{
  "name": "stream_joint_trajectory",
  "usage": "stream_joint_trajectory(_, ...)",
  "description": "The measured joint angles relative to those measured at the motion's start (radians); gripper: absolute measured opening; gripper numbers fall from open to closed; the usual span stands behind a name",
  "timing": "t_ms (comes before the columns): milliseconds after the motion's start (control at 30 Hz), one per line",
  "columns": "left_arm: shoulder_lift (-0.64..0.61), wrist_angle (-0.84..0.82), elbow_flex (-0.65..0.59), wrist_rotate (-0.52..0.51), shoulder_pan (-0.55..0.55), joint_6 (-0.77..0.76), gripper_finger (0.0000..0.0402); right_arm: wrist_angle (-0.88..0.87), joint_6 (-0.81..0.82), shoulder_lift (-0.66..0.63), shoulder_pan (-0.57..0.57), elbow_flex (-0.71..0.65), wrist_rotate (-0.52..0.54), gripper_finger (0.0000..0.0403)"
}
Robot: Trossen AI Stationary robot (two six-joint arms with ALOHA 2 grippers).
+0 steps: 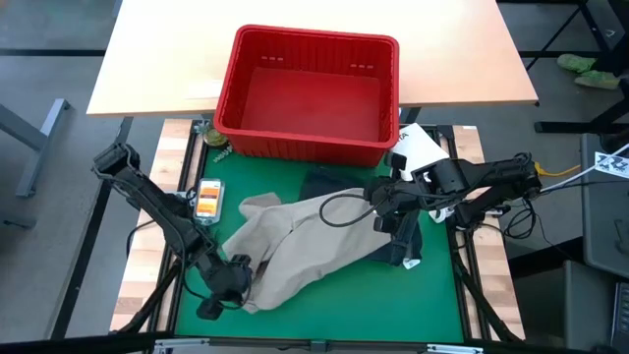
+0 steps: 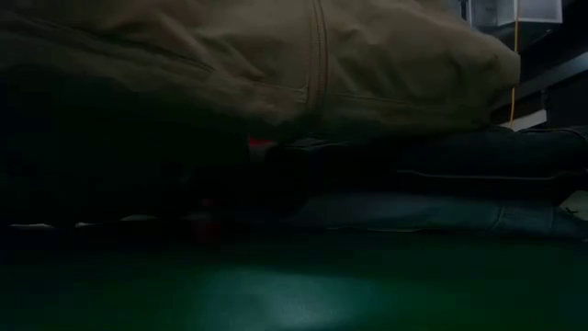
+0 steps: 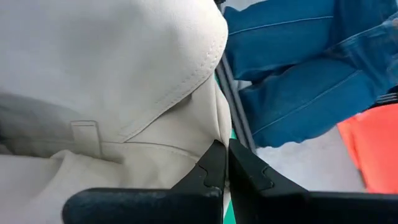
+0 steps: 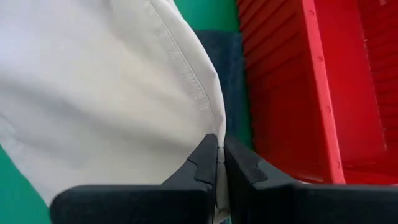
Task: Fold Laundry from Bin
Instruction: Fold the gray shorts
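Centre frame, soft tan khaki cotton trousers (image 1: pixel 314 241) are draping limply; left gripper (image 1: pixel 234 278) and right gripper (image 1: pixel 385 218) are clenching opposite edges, likely the best holds for floppy cloth.

From overhead I had even, bright light with soft shadows under the arms. My low camera was very dim: the tan trousers (image 2: pixel 276 55) hung close and blurred, and only a faint sheen showed on the green mat (image 2: pixel 294 294). Both wrist cameras were bright, the cloth washed pale and soft.
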Motion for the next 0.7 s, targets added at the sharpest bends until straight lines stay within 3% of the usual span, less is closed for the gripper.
stream_joint_trajectory(233,0.011,-0.051,-0.002,-0.047,-0.016,-0.003,0.0002,0.000,0.000,0.000,0.000,0.000,-0.005,0.0028)
stream_joint_trajectory(567,0.011,-0.055,-0.002,-0.050,-0.016,-0.003,0.0002,-0.002,0.000,0.000,0.000,0.000,-0.006,0.0151)
stream_joint_trajectory(700,0.011,-0.055,-0.002,-0.049,-0.016,-0.003,0.0002,-0.041,0.001,0.000,0.000,0.001,-0.106,0.0174)
